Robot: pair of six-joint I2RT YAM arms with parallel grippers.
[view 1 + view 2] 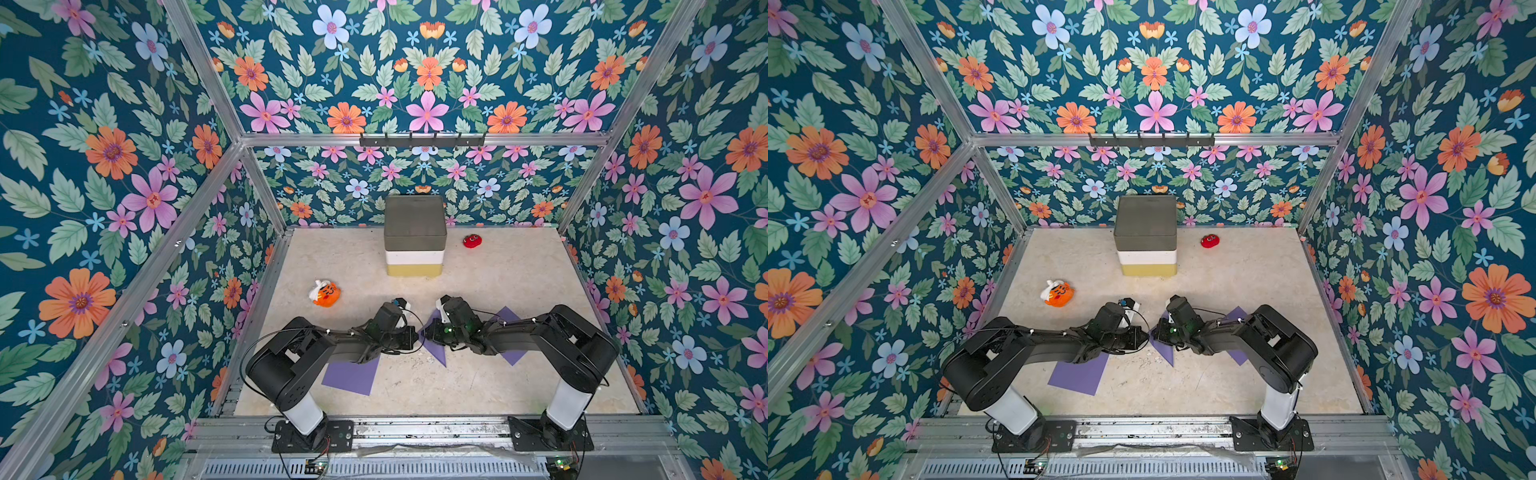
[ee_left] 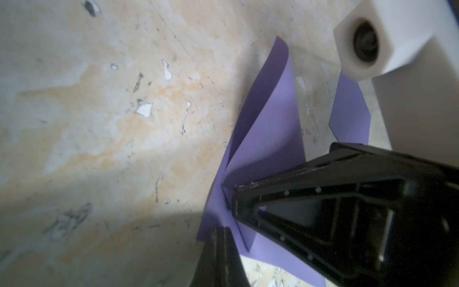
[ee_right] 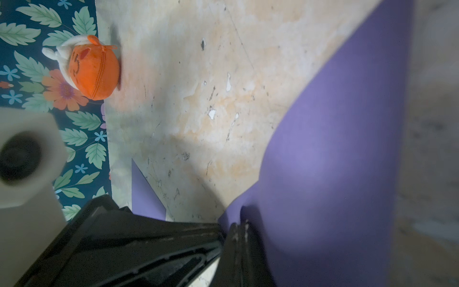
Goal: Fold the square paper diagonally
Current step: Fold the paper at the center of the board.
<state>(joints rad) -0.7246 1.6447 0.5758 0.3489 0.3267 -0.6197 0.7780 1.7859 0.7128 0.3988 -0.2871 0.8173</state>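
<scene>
The purple square paper (image 1: 436, 352) is plain and matte, and partly doubled over. In the left wrist view one flap of the paper (image 2: 270, 129) curls up above the layer lying flat. It sits mid-tabletop (image 1: 457, 388), toward 6 o'clock, between the two arms. The left fingers (image 2: 250, 196), at its 9 o'clock, are closed and pinch its layers together. The right fingers (image 3: 236, 248), at its 3 o'clock, are closed on its raised, bulging flap.
</scene>
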